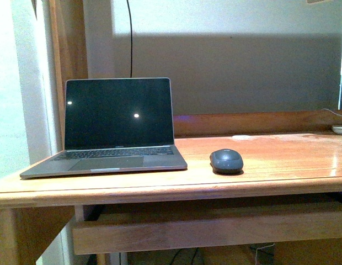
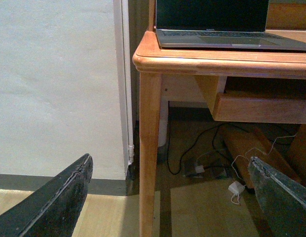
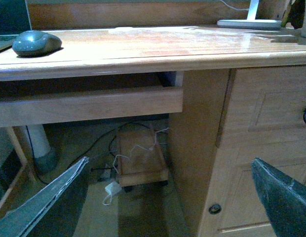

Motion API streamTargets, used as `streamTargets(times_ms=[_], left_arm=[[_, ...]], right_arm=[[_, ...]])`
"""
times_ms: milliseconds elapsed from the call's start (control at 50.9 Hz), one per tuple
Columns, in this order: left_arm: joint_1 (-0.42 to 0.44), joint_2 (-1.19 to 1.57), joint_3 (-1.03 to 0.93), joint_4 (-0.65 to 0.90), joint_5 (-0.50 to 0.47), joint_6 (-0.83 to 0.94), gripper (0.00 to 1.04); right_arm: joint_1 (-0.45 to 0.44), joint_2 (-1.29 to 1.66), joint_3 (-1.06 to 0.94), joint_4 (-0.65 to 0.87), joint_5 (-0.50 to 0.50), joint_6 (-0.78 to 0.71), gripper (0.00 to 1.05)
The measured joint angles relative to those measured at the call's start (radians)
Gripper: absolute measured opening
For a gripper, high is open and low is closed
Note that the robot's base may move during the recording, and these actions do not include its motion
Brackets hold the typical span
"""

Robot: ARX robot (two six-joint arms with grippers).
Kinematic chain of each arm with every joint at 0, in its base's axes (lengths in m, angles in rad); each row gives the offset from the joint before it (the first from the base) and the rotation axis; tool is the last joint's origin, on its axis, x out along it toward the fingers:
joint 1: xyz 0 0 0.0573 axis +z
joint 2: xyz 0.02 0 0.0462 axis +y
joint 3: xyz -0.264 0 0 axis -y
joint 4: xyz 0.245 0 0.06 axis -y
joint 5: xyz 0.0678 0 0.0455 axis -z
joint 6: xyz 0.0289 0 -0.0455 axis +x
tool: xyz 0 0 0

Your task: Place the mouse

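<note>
The mouse (image 1: 226, 160), small, dark grey and rounded, lies on the wooden desk (image 1: 292, 160) just right of the open laptop (image 1: 116, 130). It also shows in the right wrist view as the mouse (image 3: 36, 43) near the desk's front edge. Neither arm appears in the front view. My left gripper (image 2: 170, 170) hangs open below desk height, in front of the desk's left leg (image 2: 149, 148), with nothing between its fingers. My right gripper (image 3: 170, 170) is open too, low in front of the desk's cabinet, holding nothing.
The laptop's screen is dark. A white lamp base (image 3: 249, 22) stands at the desk's back right. Under the desk are a pull-out shelf (image 1: 209, 232), cables, a white charger (image 2: 236, 189) and a small wooden trolley (image 3: 140, 163). A cabinet door (image 3: 261, 148) fills the right side.
</note>
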Motion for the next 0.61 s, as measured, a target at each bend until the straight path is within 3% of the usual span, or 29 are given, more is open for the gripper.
streamTargets(times_ms=[609], left_arm=[[0.000,0.000,0.000,0.000,0.000,0.000,0.97]], right_arm=[[0.000,0.000,0.000,0.000,0.000,0.000,0.97]])
